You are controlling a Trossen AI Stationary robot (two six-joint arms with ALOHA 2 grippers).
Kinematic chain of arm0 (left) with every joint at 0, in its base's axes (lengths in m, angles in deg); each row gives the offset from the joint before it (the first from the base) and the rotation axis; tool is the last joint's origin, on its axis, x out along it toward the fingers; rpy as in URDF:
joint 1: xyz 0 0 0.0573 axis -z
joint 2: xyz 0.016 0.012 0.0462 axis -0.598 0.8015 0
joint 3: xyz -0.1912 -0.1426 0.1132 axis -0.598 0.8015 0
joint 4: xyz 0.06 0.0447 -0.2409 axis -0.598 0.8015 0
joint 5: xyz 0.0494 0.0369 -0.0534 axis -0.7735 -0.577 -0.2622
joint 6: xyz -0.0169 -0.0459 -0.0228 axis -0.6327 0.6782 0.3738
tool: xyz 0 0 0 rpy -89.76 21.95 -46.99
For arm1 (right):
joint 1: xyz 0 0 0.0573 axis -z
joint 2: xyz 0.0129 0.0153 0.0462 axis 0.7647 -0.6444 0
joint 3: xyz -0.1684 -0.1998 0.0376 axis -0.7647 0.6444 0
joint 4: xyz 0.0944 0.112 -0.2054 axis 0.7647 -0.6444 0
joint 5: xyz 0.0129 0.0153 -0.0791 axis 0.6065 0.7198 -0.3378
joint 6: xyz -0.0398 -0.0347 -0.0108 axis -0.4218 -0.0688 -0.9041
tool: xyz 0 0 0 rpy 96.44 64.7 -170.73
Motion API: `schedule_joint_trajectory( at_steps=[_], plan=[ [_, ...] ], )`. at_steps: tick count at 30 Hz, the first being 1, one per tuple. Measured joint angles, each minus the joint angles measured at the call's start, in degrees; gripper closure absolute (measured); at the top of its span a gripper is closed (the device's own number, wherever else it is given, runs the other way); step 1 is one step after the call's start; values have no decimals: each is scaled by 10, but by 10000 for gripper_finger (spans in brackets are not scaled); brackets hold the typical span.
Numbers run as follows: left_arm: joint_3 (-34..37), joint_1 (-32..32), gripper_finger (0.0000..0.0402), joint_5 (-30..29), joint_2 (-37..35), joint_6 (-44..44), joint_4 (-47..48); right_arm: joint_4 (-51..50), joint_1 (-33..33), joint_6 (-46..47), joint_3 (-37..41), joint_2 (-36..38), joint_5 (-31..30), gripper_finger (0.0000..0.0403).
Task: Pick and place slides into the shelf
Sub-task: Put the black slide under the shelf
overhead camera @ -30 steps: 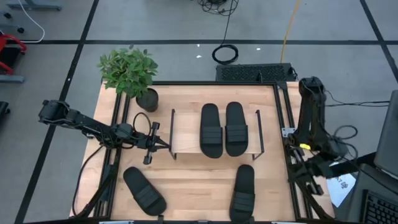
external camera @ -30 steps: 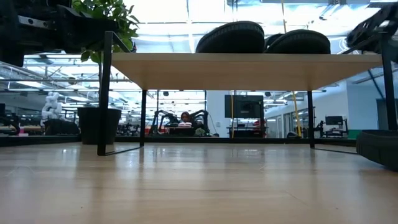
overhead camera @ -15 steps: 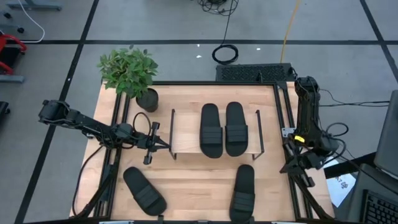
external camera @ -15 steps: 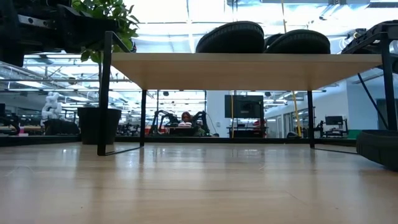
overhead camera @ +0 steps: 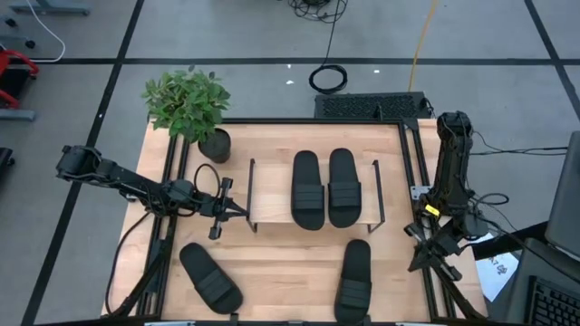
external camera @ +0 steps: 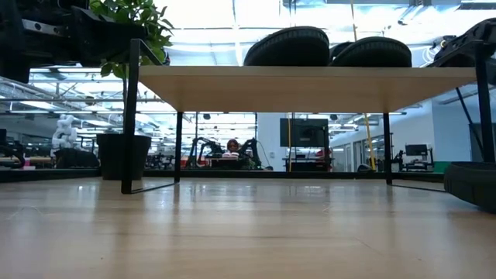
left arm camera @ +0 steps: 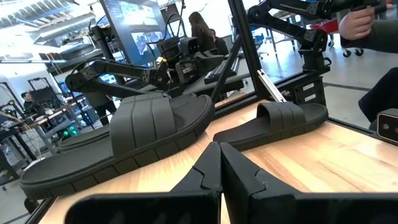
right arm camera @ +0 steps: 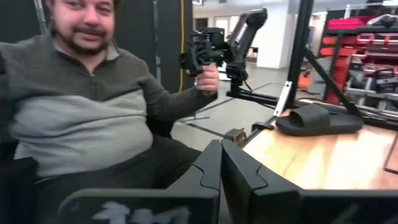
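Behind the tabletop [overhead camera: 272, 263] I'm seeing a big lab space with other rigs, plus a person sitting right off the front edge in my right wrist view. Task-wise I'm reckoning we're halfway: two slides [overhead camera: 307, 189] [overhead camera: 343, 186] are sitting side by side on top of the shelf [overhead camera: 272, 204], and two more are lying on the tabletop in front of it, one front-left [overhead camera: 209, 277] and one front-right [overhead camera: 354, 275]. So four slides total, one shelf, one potted plant [overhead camera: 189, 107] at the back-left corner. My left gripper [overhead camera: 237, 212] is hovering just beside the shelf's left end, fingers pressed together, holding nothing. My right gripper [right arm camera: 221, 165] is hanging over the tabletop's right part, also pressed together and empty.
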Motion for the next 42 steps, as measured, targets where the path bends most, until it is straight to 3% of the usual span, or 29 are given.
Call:
schedule_joint_trajectory(
  at_steps=[6, 14, 25, 29, 33, 42],
  plan=[
    [0, 0, 398, 0, 0, 0, 0, 1, 53, 15, 0, -11, 55, 403],
    [0, 0, 398, 0, 0, 0, 0, 13, 134, 34, 0, -61, 68, 403],
    [0, 0, 398, 0, 0, 1, 0, 53, 332, 31, 0, -136, 281, 403],
    [0, 0, 398, 0, 0, 6, 0, 60, 355, -34, 0, -101, 280, 403],
    [0, 0, 399, 0, 0, 15, 1, 12, 346, -33, 0, -42, 313, 403],
    [0, 0, 398, 0, 0, 3, 12, -46, 342, -22, 0, 36, 309, 403]
  ],
)
